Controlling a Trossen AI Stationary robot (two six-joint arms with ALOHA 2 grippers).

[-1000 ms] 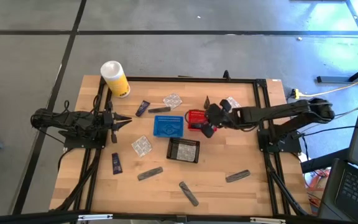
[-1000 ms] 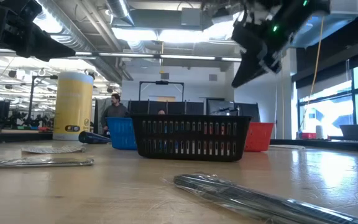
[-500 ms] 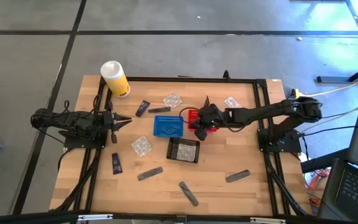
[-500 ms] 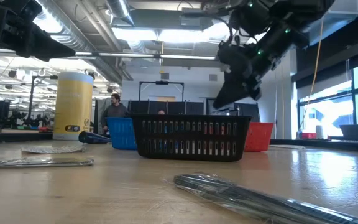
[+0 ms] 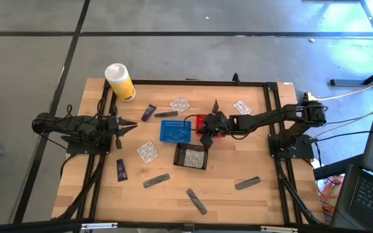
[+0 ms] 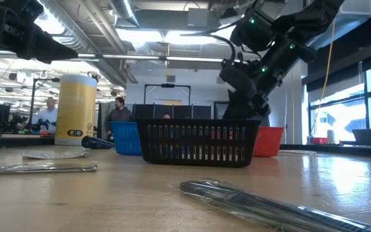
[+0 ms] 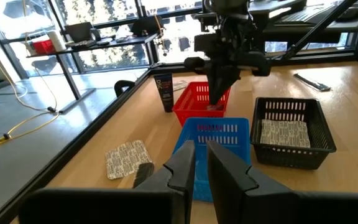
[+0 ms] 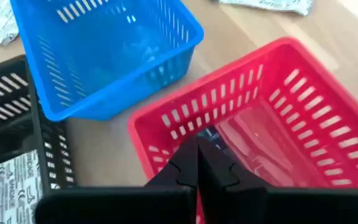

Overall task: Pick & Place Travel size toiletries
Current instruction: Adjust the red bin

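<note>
1. The right gripper [image 5: 207, 129] hangs low over the red basket [image 8: 278, 124], fingers pressed together, their tips inside the rim. Whether a thin item is pinched between them I can't tell; something pale and crinkly lies on the basket floor just beyond the tips.
2. The left gripper [image 5: 129, 125] waits at the table's left side, its fingers nearly touching and holding nothing.
3. Toiletries are scattered about: a clear packet [image 5: 147, 151] left of the black basket [image 5: 191, 156], another packet [image 5: 179, 104] near the far edge, a dark navy tube [image 5: 148, 112], a second navy tube [image 5: 121, 169] near the left rail, and wrapped dark combs towards the front.
4. The blue basket [image 5: 174, 131] stands just beside the red one.
5. Risk, as I judge it: the tips sit so close to the red basket's near wall that lifting away at an angle could hook the mesh and drag or tip the light basket.
</note>
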